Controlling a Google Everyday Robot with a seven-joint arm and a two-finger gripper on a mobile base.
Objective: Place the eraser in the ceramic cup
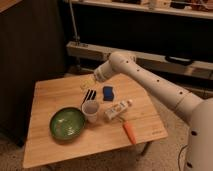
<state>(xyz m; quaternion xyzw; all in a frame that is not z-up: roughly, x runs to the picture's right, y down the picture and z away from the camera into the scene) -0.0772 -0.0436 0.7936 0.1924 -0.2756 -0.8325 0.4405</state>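
Gripper (88,83) is seen left of the frame's centre, over the far half of the table (45,95), with its pale fingers spread apart and nothing clasped between them. Directly below it the eraser (90,95) is laid tilted on the wood, just above the upright cup (91,111) in the frame. Whether the fingertips touch it cannot be told. A blue block (108,93) is set just right of the eraser, and a green bowl (67,123) left of the cup.
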